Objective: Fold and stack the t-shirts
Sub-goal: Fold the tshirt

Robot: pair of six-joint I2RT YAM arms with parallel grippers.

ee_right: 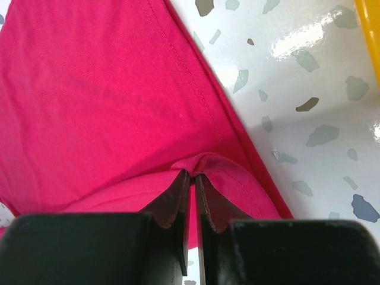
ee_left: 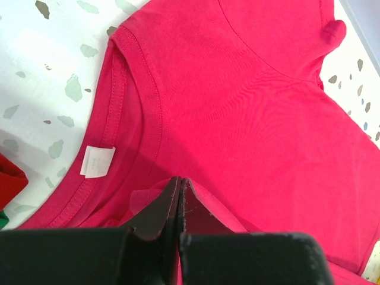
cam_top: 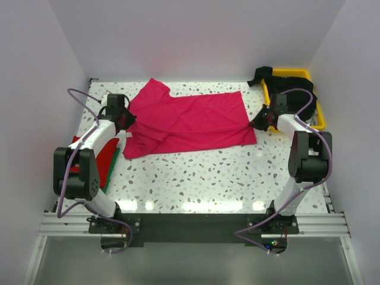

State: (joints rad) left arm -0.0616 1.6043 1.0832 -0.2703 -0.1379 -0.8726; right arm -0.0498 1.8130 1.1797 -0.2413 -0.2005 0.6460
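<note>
A magenta-pink t-shirt (cam_top: pixel 190 119) lies spread across the back of the table, its lower part folded over along the front edge. My left gripper (cam_top: pixel 124 122) is at its left end, beside the collar with the white label (ee_left: pixel 98 161). That gripper (ee_left: pixel 180 179) is shut on a fold of the pink cloth (ee_left: pixel 249 89). My right gripper (cam_top: pixel 256 124) is at the shirt's right hem. Its jaws (ee_right: pixel 193 173) stand a sliver apart with a ridge of pink cloth (ee_right: pixel 89 89) pinched at the tips. A folded red shirt (cam_top: pixel 98 155) on a green one (cam_top: pixel 113 163) lies under the left arm.
A yellow tray (cam_top: pixel 320 119) at the back right holds black shirts (cam_top: pixel 291 89), one spilling over its left rim. The tray's edge (ee_right: pixel 368 24) is close to the right gripper. White walls close in the table on three sides.
</note>
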